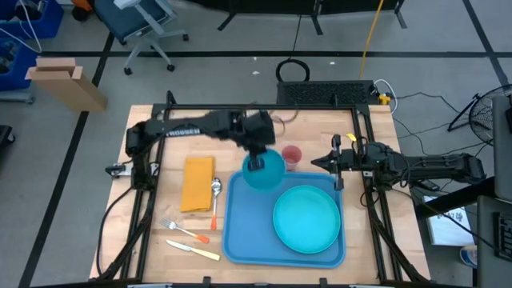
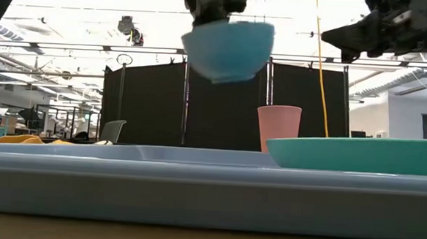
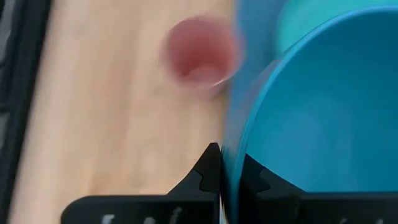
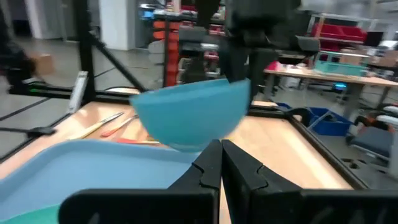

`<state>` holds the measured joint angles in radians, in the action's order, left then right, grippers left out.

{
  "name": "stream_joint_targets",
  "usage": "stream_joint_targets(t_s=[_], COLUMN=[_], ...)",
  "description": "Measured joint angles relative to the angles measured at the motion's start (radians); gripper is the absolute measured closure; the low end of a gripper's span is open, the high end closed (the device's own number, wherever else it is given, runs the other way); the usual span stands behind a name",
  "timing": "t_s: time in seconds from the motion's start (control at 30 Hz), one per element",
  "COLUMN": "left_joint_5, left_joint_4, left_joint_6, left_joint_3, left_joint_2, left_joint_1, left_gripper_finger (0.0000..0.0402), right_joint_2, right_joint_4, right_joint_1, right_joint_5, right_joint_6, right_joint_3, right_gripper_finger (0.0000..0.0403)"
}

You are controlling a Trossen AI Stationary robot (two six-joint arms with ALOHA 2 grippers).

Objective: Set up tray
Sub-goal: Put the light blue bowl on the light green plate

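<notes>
The large flat blue plastic tray (image 1: pixel 244 228), rectangular with rounded corners and a low raised rim, lies on the wooden table (image 1: pixel 164 248), carrying a round teal plate (image 1: pixel 306 218). The left end effector (image 1: pixel 256 162) is clamped on the rim of a light blue bowl (image 2: pixel 227 48), held in the air above the tray's far edge. The right end effector (image 1: pixel 320 162), fingers together, waits at the table's right side near a pink cup (image 1: pixel 291 155).

one tray (image 1: pixel 240 232), one plate (image 1: pixel 306 218), one bowl (image 1: pixel 264 170)

Two dark arms; the left arm (image 1: pixel 200 126) carries white lettering, and each end effector has notched black fingers (image 3: pixel 208 174).
</notes>
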<state>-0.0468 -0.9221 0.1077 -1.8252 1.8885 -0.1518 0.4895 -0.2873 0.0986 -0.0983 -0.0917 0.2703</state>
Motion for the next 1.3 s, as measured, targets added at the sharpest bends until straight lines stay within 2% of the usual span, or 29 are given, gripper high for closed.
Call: stream_joint_targets(t_s=[0.13,0.3,0.5,0.63,0.73,0.83,1.0,1.1,1.3], left_joint_5=[-0.028,-0.032,-0.033,-0.042,-0.053,-0.059,-0.061,-0.062,-0.021], left_joint_4=[0.075,0.146,0.242,0.217,0.209,0.199,0.111,0.195,0.201], left_joint_6=[-0.008,-0.05,-0.109,-0.113,-0.105,-0.079,-0.023,-0.021,-0.057], left_joint_3=[0.0,0.0,-0.011,-0.077,-0.159,-0.275,-0.518,-0.513,-0.519], left_joint_2=[0.006,0.035,0.122,0.209,0.286,0.374,0.526,0.557,0.582], left_joint_1=[0.092,0.168,0.2,0.202,0.209,0.225,0.247,0.252,0.24], left_gripper_finger=[0.0394,0.0394,0.0394,0.0394,0.0394,0.0394,0.0394,0.0394,0.0394], right_joint_2=[-0.067,-0.105,-0.104,-0.103,-0.104,-0.103,-0.103,-0.103,-0.103], right_joint_4=[0.054,0.083,0.082,0.078,0.064,0.064,0.083,0.09,0.1], right_joint_1=[0.0,0.0,0.0,0.0,0.0,0.0,0.0,0.0,0.001], right_joint_5=[-0.056,-0.057,0.051,0.091,0.167,0.245,0.256,0.263,0.285], right_joint_6=[0.011,0.026,0.027,0.026,0.025,0.024,0.018,0.001,0.0], right_joint_3=[0.0,0.0,0.0,0.0,0.0,0.0,0.0,0.0,0.0], right_gripper_finger=[0.0403,0.0403,0.0403,0.0403,0.0403,0.0403,0.0403,0.0403,0.0403])
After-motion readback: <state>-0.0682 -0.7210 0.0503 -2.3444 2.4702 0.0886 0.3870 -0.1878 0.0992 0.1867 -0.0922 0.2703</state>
